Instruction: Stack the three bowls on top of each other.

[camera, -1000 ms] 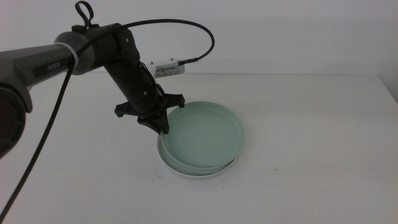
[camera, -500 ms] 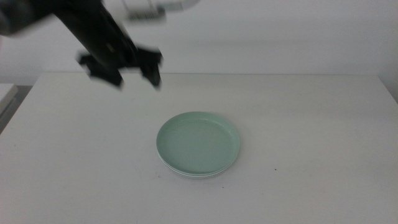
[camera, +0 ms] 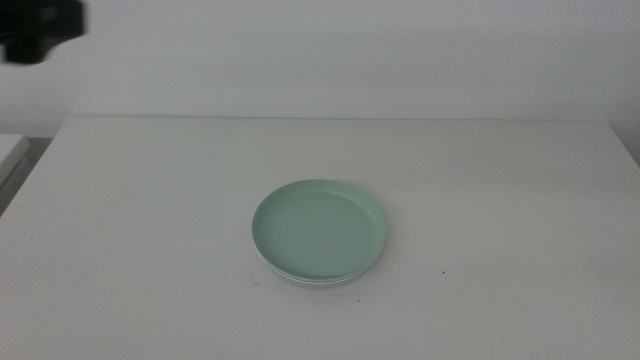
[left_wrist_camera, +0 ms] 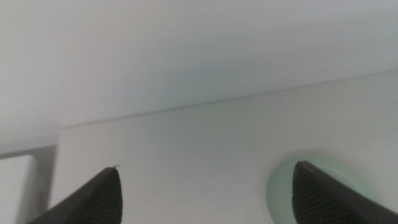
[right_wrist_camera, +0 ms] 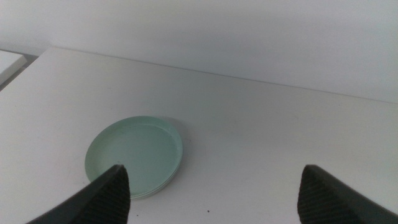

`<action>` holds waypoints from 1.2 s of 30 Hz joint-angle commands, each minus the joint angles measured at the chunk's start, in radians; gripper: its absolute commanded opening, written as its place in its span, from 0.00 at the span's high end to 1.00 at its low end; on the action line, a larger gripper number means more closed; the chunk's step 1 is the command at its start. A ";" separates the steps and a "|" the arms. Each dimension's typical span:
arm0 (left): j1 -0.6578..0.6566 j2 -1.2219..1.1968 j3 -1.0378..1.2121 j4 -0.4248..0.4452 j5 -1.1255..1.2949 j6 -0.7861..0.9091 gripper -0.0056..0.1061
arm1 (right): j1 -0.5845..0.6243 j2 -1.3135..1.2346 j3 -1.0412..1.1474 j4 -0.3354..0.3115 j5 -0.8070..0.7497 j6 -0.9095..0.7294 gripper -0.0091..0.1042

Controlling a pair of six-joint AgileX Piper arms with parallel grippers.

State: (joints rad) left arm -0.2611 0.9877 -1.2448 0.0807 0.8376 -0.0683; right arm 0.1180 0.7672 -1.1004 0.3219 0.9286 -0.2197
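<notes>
The mint green bowl (camera: 319,228) lies on top of a stack in the middle of the white table (camera: 500,200). A thin white rim (camera: 305,281) of a bowl shows under it; the grey bowl is hidden. The stack also shows in the left wrist view (left_wrist_camera: 323,186) and the right wrist view (right_wrist_camera: 134,155). My left gripper (left_wrist_camera: 205,186) is open and empty, high above the table's far left; only a dark blur of it (camera: 40,30) shows in the middle view's top left corner. My right gripper (right_wrist_camera: 214,186) is open and empty, high above the table, out of the middle view.
A small dark speck (camera: 444,271) lies on the table to the right of the stack. A lighter surface (camera: 8,150) adjoins the table's left edge. A plain pale wall stands behind the table.
My left gripper let go of the mint green bowl, which settled flat on the stack. The arm then rose and swung away to the upper left, almost out of the middle view.
</notes>
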 commanded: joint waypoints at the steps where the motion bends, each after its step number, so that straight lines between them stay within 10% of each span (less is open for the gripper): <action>1: 0.001 -0.076 0.055 0.042 -0.035 -0.028 0.11 | -0.008 -0.003 0.002 0.001 -0.010 -0.005 0.17; 28: 0.003 -0.157 0.117 0.090 -0.191 -0.037 0.11 | -0.008 -0.003 0.002 0.001 -0.010 -0.005 0.17; 36: 0.145 -0.188 0.155 -0.101 -0.266 0.140 0.11 | -0.008 -0.003 0.002 0.001 -0.010 -0.005 0.17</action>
State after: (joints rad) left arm -0.1417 0.8037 -1.0985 0.0326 0.5910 0.0475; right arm 0.1176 0.7672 -1.1004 0.3219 0.9286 -0.2197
